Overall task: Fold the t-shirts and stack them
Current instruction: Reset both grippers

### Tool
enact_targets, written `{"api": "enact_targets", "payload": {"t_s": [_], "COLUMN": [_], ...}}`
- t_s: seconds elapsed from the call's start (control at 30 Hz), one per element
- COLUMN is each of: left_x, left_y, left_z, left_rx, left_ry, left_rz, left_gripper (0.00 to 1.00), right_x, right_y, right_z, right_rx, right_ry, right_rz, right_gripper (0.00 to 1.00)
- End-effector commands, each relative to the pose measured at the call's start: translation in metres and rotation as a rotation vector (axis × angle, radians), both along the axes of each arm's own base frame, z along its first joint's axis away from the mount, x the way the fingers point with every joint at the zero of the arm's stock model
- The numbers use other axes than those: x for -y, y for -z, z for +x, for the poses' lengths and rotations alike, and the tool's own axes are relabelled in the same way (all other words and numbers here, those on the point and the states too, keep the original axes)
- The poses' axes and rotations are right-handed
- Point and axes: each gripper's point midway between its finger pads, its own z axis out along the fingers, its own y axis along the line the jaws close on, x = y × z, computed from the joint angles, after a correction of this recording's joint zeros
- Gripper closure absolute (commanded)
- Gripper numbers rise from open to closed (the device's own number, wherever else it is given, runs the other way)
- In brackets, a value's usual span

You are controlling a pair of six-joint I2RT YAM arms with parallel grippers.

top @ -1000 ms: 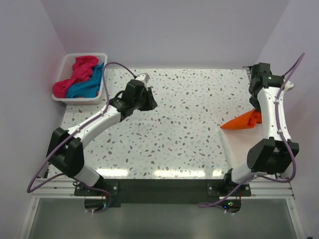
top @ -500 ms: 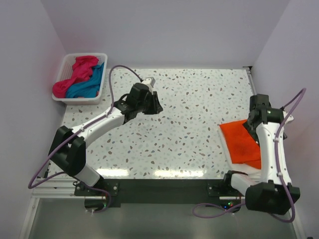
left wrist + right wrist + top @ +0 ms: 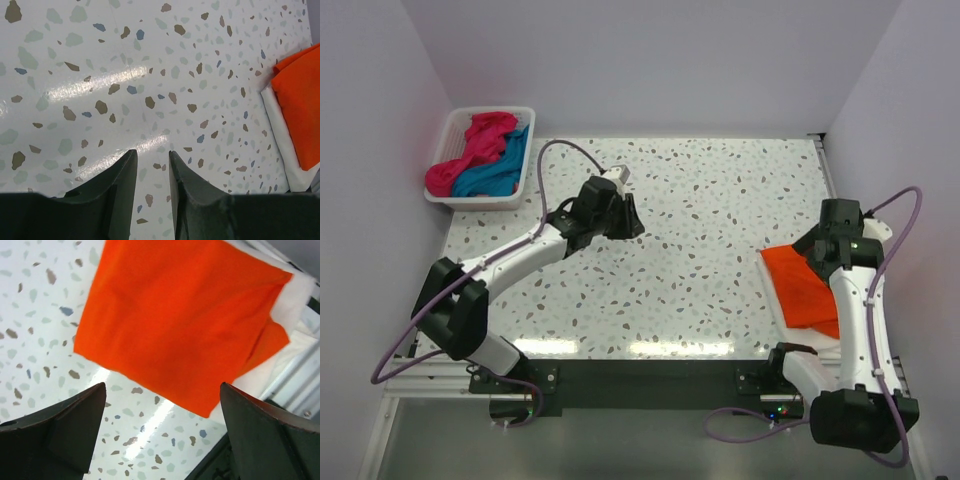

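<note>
One orange t-shirt [image 3: 800, 285] is laid folded at 3 o'clock beneath the right gripper [image 3: 160, 392], spread wide and empty; the pink t-shirt [image 3: 485, 130] and teal t-shirt [image 3: 498, 175] are heaped in the basket [image 3: 445, 198] at 10 o'clock; the left gripper [image 3: 152, 160], narrowly parted and empty, is best sent there; one shirt alone should be pinched.
</note>
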Motion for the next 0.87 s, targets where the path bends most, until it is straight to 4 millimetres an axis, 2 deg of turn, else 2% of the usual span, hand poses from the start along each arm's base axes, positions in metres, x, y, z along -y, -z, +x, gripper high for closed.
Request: {"api": "enact_targets", "payload": {"t_s": [0.0,0.03,0.1,0.13,0.2,0.23,0.27,0.3,0.33,0.37,0.4,0.43,0.53,0.63,0.7,0.83], "left_x": [-0.003,-0.005,-0.013,-0.016,-0.021,-0.027,-0.028,-0.034,-0.041,-0.045,-0.052,-0.057,-0.071,-0.087,-0.094,-0.1], "left_y": [-0.03,-0.03,-0.032,-0.032,-0.032,-0.029,-0.028,-0.023,-0.021,-0.018,-0.005,-0.009,0.006,0.016,0.022,0.01], "left_z": [0.001,-0.001,-0.005,-0.006,-0.01,-0.015,-0.018,-0.026,-0.026,-0.028,-0.036,-0.04,-0.056,-0.068,-0.073,-0.073], "left_rx": [0.085,0.085,0.097,0.101,0.111,0.108,0.11,0.108,0.115,0.122,0.104,0.12,0.111,0.114,0.117,0.151], "left_ry": [-0.015,-0.019,-0.036,-0.048,-0.061,-0.07,-0.068,-0.068,-0.095,-0.105,-0.111,-0.121,-0.139,-0.18,-0.194,-0.223], "left_rz": [-0.045,-0.042,-0.038,-0.036,-0.04,-0.038,-0.038,-0.036,-0.023,-0.017,0.003,-0.006,-0.005,0.007,0.009,-0.011], "left_gripper": [0.63,0.63,0.62,0.62,0.61,0.61,0.61,0.61,0.6,0.6,0.59,0.59,0.59,0.57,0.55,0.54], "right_x": [-0.024,-0.042,-0.063,-0.098,-0.125,-0.158,-0.178,-0.195,-0.224,-0.243,-0.256,-0.274,-0.283,-0.267,-0.264,-0.26], "right_y": [-0.004,-0.003,0.002,0.004,0.001,0.009,0.007,0.007,0.006,0.004,0.002,-0.002,0.005,0.015,0.011,0.005], "right_z": [0.043,0.053,0.072,0.079,0.092,0.093,0.101,0.102,0.096,0.097,0.093,0.083,0.073,0.065,0.06,0.054], "right_rx": [0.148,0.168,0.177,0.179,0.191,0.172,0.203,0.217,0.236,0.29,0.319,0.353,0.373,0.338,0.36,0.388], "right_ry": [-0.161,-0.232,-0.289,-0.384,-0.445,-0.543,-0.591,-0.642,-0.759,-0.81,-0.855,-0.927,-0.976,-0.972,-1.004,-1.03], "right_rz": [0.051,0.057,0.019,0.02,-0.032,-0.032,-0.023,-0.013,-0.01,0.008,0.024,0.053,0.078,0.027,0.029,0.027], "right_gripper": [0.01,0.01,0.01,0.01,0.01,0.01,0.01,0.01,0.01,0.01,0.01,0.01,0.01,0.01,0.01,0.01]}}
